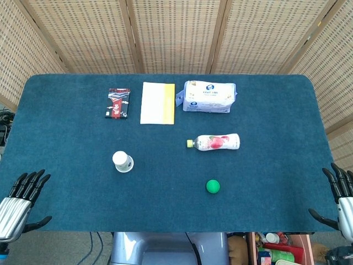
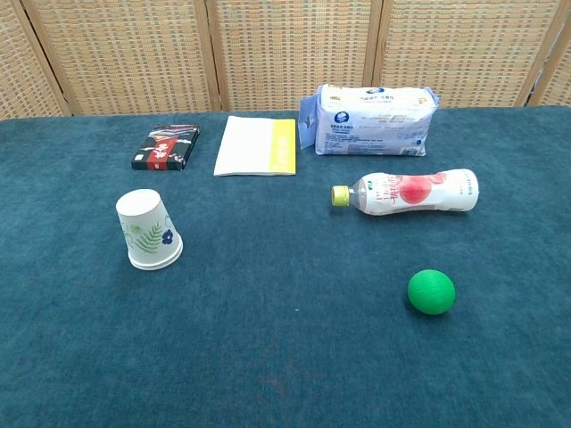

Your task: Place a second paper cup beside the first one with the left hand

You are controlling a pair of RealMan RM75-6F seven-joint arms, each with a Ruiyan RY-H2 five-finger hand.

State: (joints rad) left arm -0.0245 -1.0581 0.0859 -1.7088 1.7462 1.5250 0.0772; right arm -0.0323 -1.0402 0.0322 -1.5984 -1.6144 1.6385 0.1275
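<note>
White paper cup with a leaf print [image 2: 149, 230] upside down on the blue felt table [image 1: 66, 127], left of centre and toward the near side, nothing touching it. Only the one cup visible.

Left hand [image 1: 17, 203] way down at the near left corner, fingers over the table edge, black fingers [image 1: 33, 182] spread apart and holding nothing. Well apart from the cup. Right hand [image 1: 343, 203] mirrored at the near right corner, also reaching over the edge, fingers fanned out and empty too. Neither visible from the chest view.

Moving outward: green ball [image 2: 432, 292] sitting near and to the right of the cup, well apart from it. Clear plastic bottle with a pink label and yellow cap [image 2: 407, 192] lying on its side further back, cap pointing left. Along the far side, left to right: small black and red box [image 2: 167, 147], white booklet with a yellow strip [image 2: 257, 146], white and blue pack of tissues [image 2: 370, 108], the last two just about touching. Woven wicker screen panels [image 1: 176, 33] behind the lot.
</note>
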